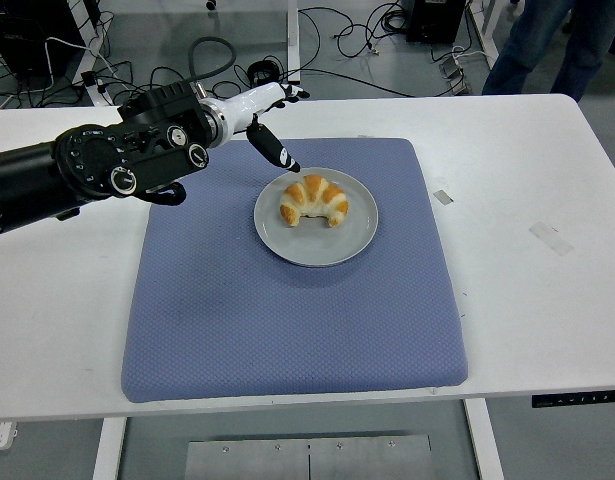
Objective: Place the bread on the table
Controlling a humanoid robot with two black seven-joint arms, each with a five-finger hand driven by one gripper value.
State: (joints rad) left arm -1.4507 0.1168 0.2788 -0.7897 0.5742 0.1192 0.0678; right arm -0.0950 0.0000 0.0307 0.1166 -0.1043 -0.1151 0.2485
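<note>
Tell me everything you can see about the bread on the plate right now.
The bread is a crescent-shaped croissant, golden brown with paler cream bands across its ridges. It looks whole and lies flat, its two tips pointing toward the table's near edge. It sits slightly behind the centre of a round grey plate, which rests on a blue mat. Only the plate touches it; the left hand hangs just behind and to its left, fingers open.
</note>
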